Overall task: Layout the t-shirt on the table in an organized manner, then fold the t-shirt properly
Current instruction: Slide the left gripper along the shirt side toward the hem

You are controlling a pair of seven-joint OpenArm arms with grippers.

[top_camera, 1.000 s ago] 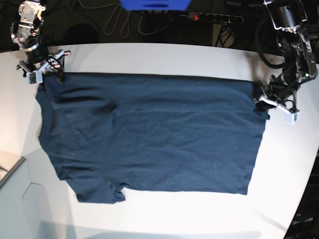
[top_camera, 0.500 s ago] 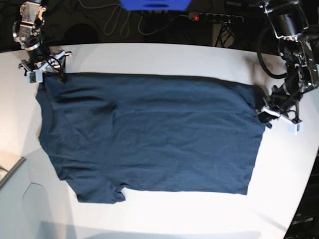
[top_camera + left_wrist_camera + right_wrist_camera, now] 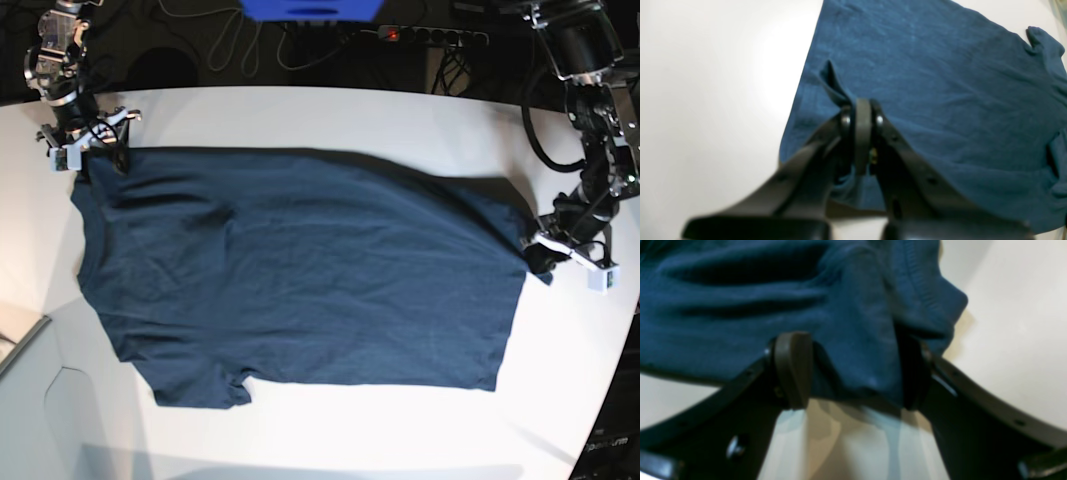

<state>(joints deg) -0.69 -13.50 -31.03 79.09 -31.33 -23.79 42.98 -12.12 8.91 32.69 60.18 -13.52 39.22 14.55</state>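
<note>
Left wrist view: your left gripper has its jaws clenched on a pinch of the t-shirt at the hem corner, with a small ridge of cloth standing up just past the tips. Pull outward away from the shirt's middle, low and slow, so the hem goes taut without dragging the whole garment across the counter. Right wrist view: your right gripper stands with its jaws wide apart, a bunched sleeve or shoulder edge of the shirt lying between the pads; nothing is pinched, cloth just sits in the gap. Close there only once the left pull has settled. Base view: the shirt lies spread across the middle of the counter, mostly flat, right gripper at its far-left corner, left gripper at its right edge.
</note>
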